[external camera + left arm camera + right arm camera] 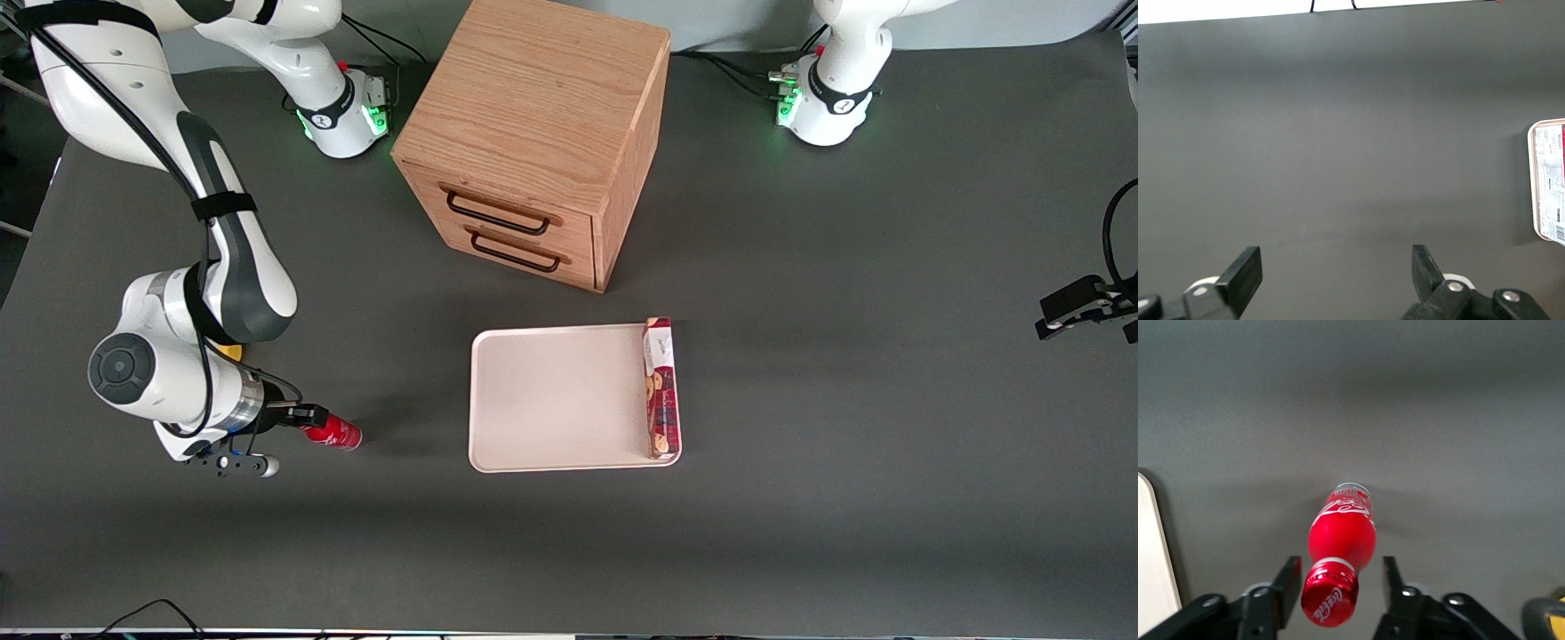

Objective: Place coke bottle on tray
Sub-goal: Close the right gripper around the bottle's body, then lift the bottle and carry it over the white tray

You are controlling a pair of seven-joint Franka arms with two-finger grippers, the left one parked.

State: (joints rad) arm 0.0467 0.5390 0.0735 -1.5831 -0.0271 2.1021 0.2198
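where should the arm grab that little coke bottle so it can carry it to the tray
Grip the coke bottle at its narrow neck just below the cap, coming down from above: it stands upright, cap up. The pincer already straddles that neck, fingers open.

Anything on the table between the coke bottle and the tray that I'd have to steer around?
Nothing visible. The end effector straddles the coke bottle, and only bare mat lies between it and the tray. The cookie box sits along the tray's edge toward the parked arm.
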